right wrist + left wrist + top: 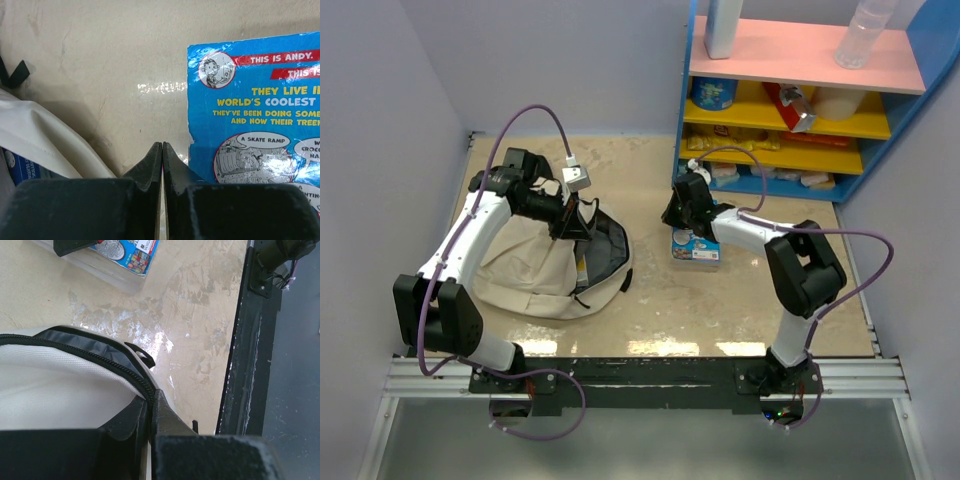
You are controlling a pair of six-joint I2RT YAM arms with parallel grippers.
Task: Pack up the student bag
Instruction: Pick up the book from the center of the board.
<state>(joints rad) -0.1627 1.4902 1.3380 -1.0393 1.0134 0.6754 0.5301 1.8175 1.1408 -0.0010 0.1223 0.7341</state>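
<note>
Student bag [530, 265] lay slumped on the left half of the table [720, 310], its open mouth facing a blue book [250, 110] lying flat nearby, while the left gripper [150, 402] pinched its black zipper edge and the right gripper [161, 147] sat closed and empty beside the book's corner.

You have bright, even light from overhead. The table [720, 300] throws back white patches of glare near its front edge in the top view, and more beside the student bag [60, 390] in the left wrist view. The bag casts only a soft shadow. The glossy book [250, 115] shines across its lower drawings. Up close, the right gripper [161, 147] sits dark and soft-edged — the left gripper [151, 394] likewise, nearly black.
</note>
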